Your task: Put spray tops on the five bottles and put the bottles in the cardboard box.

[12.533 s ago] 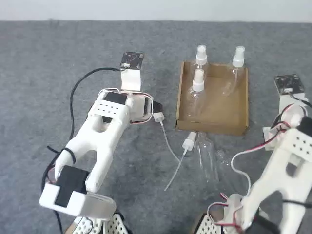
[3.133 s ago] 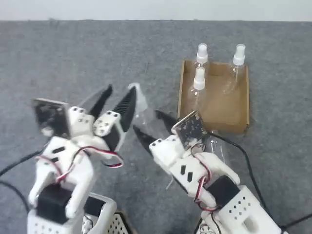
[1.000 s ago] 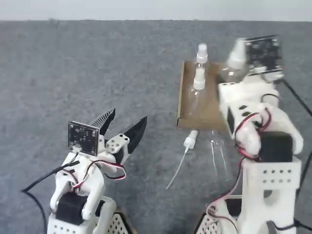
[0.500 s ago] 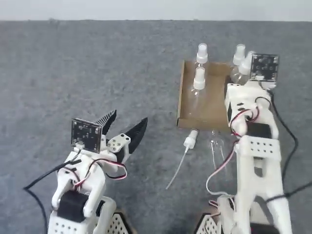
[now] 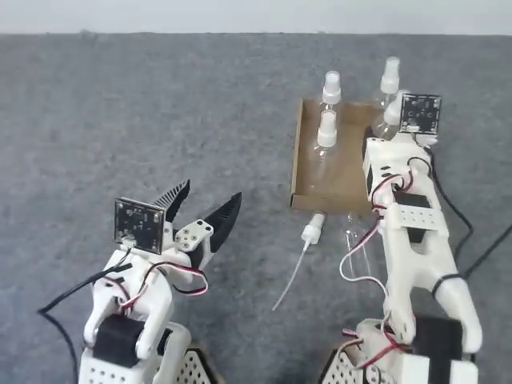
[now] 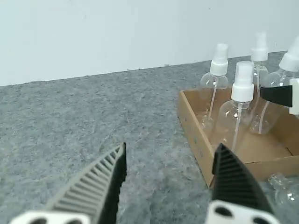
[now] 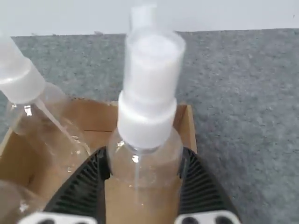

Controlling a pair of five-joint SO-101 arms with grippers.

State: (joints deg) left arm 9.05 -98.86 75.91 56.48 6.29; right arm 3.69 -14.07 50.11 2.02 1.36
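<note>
While the left tool (image 5: 208, 194) hangs released at the lower left of the high view, its black jaws spread wide above the grey bench (image 5: 160, 96), the right tool (image 7: 142, 161) is clenched on a capped bottle (image 7: 148, 93). It grips the clear body just under the white spray top. That bottle stands upright over the right half of the cardboard box (image 5: 298, 160), in the upper right of the high view. Whether its base touches the box floor cannot be told.

Three more capped ones stand upright at the box: the rear-left bottle (image 5: 330, 86) at the far left corner, the front-left bottle (image 5: 323, 136) just in front of it, and the rear-right bottle (image 5: 390, 76) by the far right corner.

Below the box's near wall, on the bench, lies the fifth bottle (image 5: 354, 244), clear and uncapped, partly hidden by the right arm (image 5: 412, 240). Just left of it lies a loose spray top (image 5: 310, 232), its thin tube trailing toward the lower centre.
</note>
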